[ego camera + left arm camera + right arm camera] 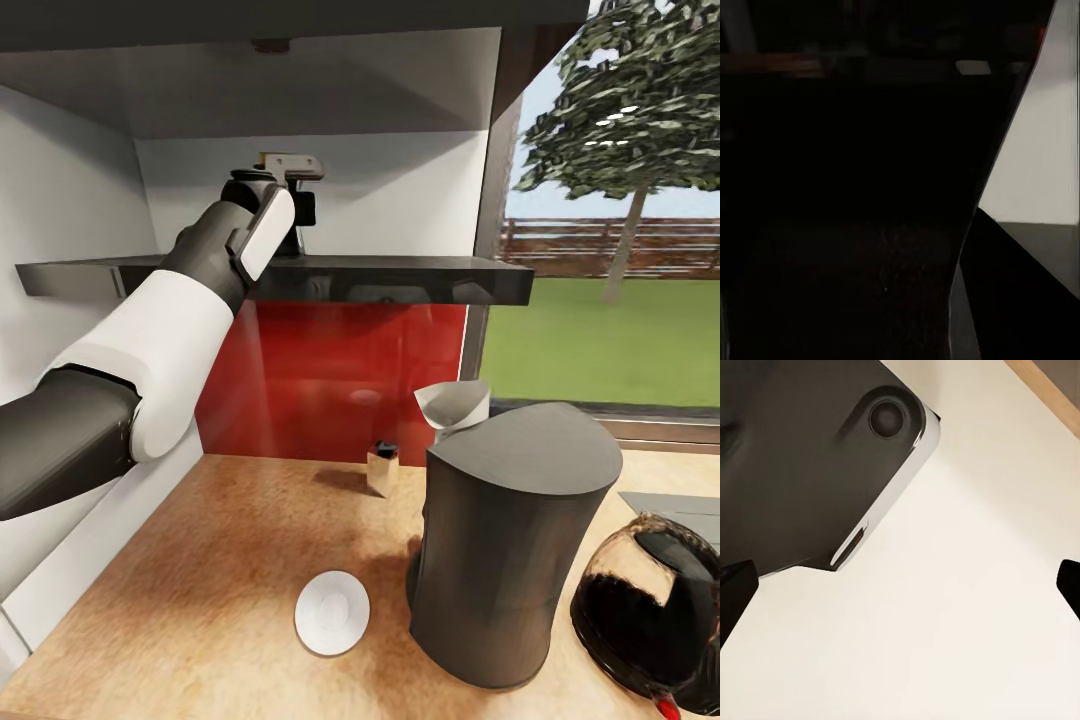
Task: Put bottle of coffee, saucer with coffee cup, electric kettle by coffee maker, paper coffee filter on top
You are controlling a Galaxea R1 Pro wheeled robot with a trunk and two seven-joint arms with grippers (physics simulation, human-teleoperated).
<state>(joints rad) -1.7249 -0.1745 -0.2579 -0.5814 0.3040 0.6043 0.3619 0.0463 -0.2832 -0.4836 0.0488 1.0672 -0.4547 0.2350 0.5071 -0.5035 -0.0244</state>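
My left arm reaches up to the kitchen shelf (400, 278). Its gripper (296, 212) is at the bottle of coffee, whose tan cap (287, 160) sticks up above the wrist. The bottle's black body (870, 225) looms dark and very close in the left wrist view, and one black finger shows at the lower right. On the countertop (200, 580) stands the tall dark coffee maker (510, 540). The white paper coffee filter (455, 405) peeks up just behind its top. The saucer (332, 612) lies to its left and the electric kettle (650, 620) sits to its right. The coffee cup is out of view. My right gripper (900, 592) hangs open over a pale floor.
A tiny glass item with a brown base (383, 467) stands on the counter by the red backsplash (330, 380). A white wall (60, 200) closes the left side and a window (620, 250) the right. A dark rounded body (810, 457) lies below the right gripper.
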